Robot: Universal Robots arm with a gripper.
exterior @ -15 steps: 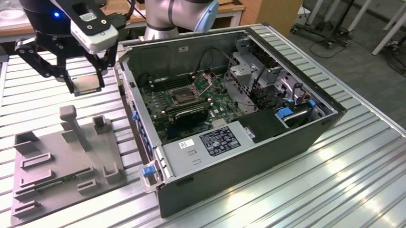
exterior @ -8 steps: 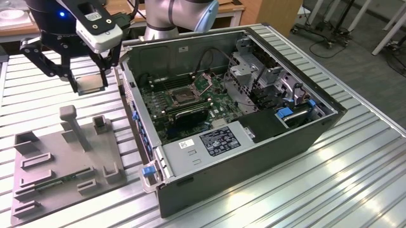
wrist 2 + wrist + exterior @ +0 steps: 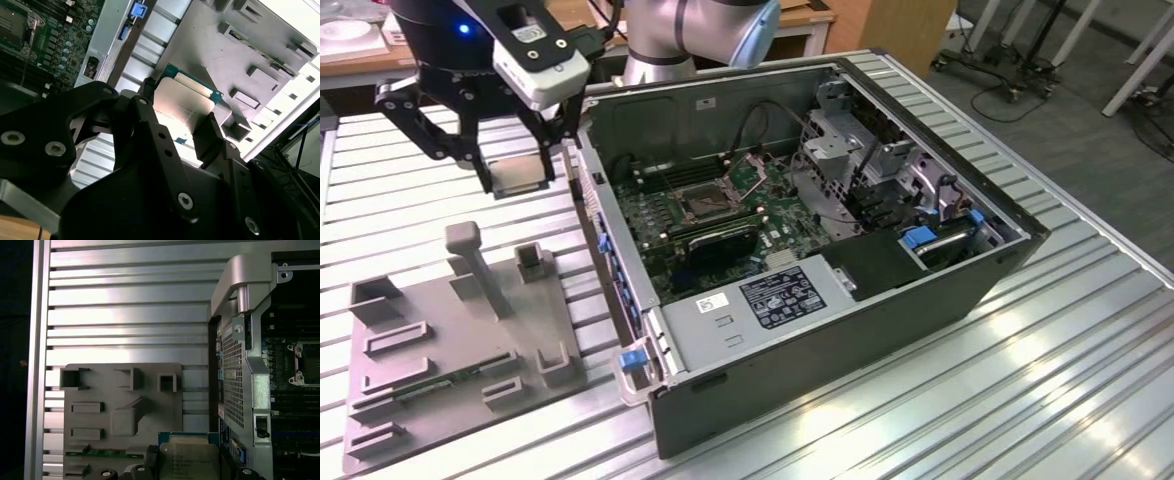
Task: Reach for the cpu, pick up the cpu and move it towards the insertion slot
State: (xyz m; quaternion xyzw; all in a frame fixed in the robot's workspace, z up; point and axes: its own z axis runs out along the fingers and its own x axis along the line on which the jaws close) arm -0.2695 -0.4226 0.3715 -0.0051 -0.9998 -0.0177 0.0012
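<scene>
While the black two-fingered gripper (image 3: 523, 168) hangs above the slatted aluminium table (image 3: 1067, 330), its fingers press against opposite edges of the cpu (image 3: 520, 178), a small flat square chip with a silvery metal top and a thin green rim. They pinch it clear of every surface. The chip hangs in the air just outside the open black computer case (image 3: 854, 300), on the exterior view's left of it. It is near the grey plastic tray (image 3: 400, 390), which rests on the table with its upright posts and recesses. A long thin green memory stick (image 3: 443, 381) lies in the tray. The insertion slot (image 3: 698, 200), a square socket with a shiny metal frame and dark centre on the green motherboard (image 3: 761, 215), sits inside the case, well apart from the held chip. In both wrist views the chip lies flat between the fingers, with the tray on the table behind it.
</scene>
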